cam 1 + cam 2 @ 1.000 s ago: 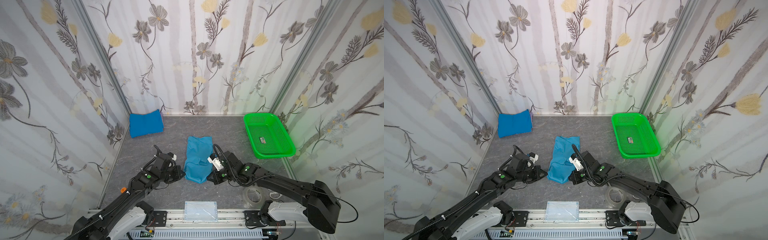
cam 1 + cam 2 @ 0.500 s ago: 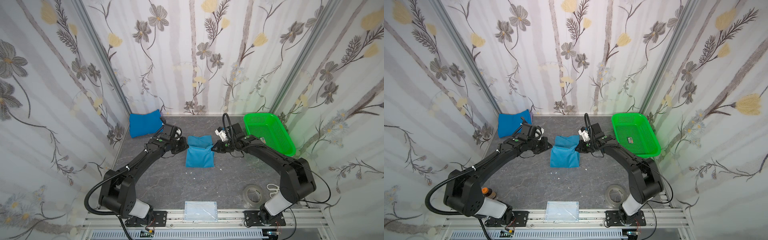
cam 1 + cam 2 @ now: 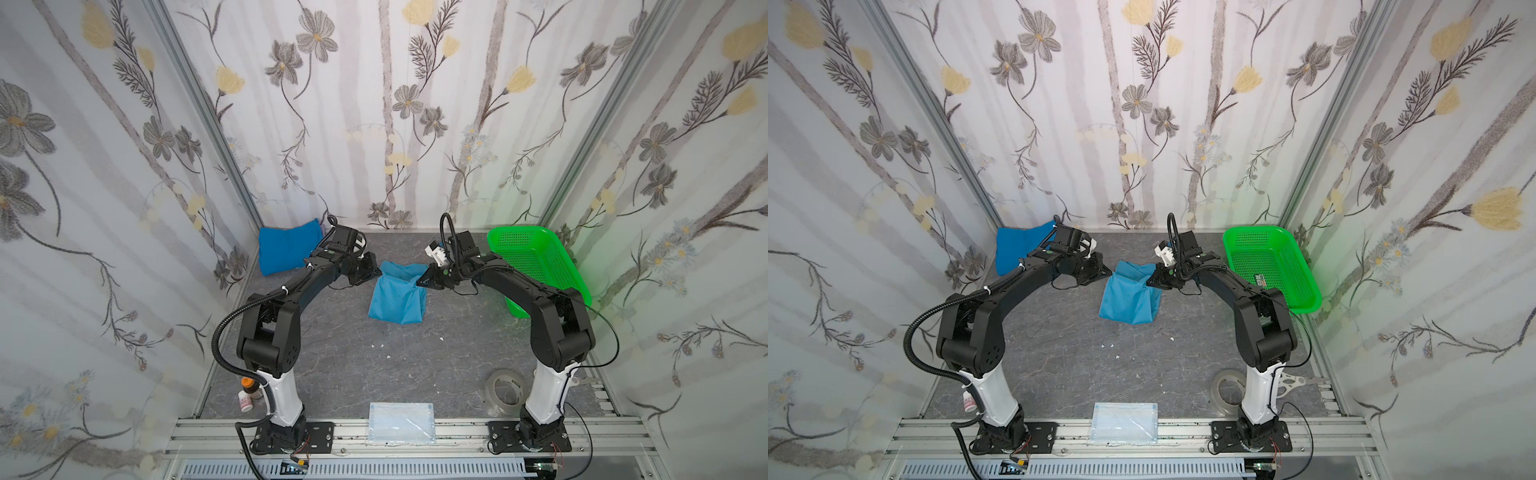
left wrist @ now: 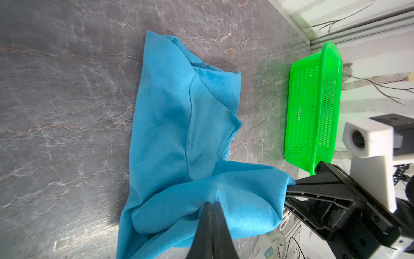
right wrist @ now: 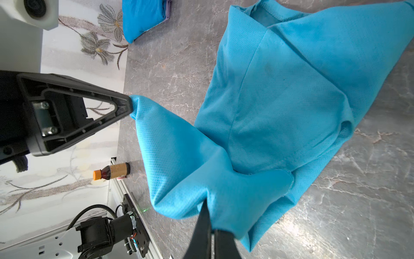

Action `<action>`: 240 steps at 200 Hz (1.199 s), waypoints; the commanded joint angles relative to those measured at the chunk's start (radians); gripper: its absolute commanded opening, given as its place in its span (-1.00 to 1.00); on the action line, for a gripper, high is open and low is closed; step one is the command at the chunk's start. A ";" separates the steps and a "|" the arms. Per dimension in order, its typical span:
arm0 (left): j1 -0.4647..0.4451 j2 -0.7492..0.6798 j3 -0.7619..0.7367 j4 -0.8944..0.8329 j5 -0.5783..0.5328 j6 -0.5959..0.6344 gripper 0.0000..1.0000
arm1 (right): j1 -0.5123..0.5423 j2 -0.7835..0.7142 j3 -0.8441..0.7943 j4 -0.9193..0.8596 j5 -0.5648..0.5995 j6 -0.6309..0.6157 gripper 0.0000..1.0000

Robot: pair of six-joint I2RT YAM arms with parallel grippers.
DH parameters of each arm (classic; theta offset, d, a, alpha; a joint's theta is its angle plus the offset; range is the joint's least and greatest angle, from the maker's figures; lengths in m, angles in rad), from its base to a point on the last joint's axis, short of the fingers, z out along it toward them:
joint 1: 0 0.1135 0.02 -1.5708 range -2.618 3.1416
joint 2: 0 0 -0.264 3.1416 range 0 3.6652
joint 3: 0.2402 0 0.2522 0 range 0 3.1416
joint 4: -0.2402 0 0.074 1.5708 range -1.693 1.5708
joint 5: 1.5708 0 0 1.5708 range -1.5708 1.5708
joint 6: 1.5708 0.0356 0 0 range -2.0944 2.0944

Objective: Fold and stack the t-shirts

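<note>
Right now the teal t-shirt (image 3: 397, 297) lies partly folded on the grey table (image 3: 353, 357), in the middle and toward the far side. Its far part rests flat, while its near edge is raised off the surface. The left gripper (image 3: 376, 272) is pinched tight on the left end of that raised edge, jaws pressed together on the cloth in the left wrist view. The right gripper (image 3: 417, 282) is clamped the same way on the right end, and the cloth sags in a soft fold between the two. The royal blue t-shirt (image 3: 284, 251) sits folded in the far left corner, well apart. A green basket (image 3: 557, 266) stands at the far right, and a mask packet (image 3: 401, 424) lies at the near edge
</note>
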 commanded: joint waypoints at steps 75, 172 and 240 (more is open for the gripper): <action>-0.031 -0.479 -0.535 0.051 0.025 -0.031 -1.00 | 0.203 -0.370 -0.559 0.278 0.028 0.155 -1.00; -0.155 -0.904 -1.125 0.157 -0.100 -0.222 -1.00 | 0.450 -0.534 -1.037 0.651 0.165 0.361 -0.24; -0.177 -0.980 -1.167 0.129 -0.124 -0.246 0.38 | 0.519 -0.740 -1.072 0.547 0.311 0.385 0.33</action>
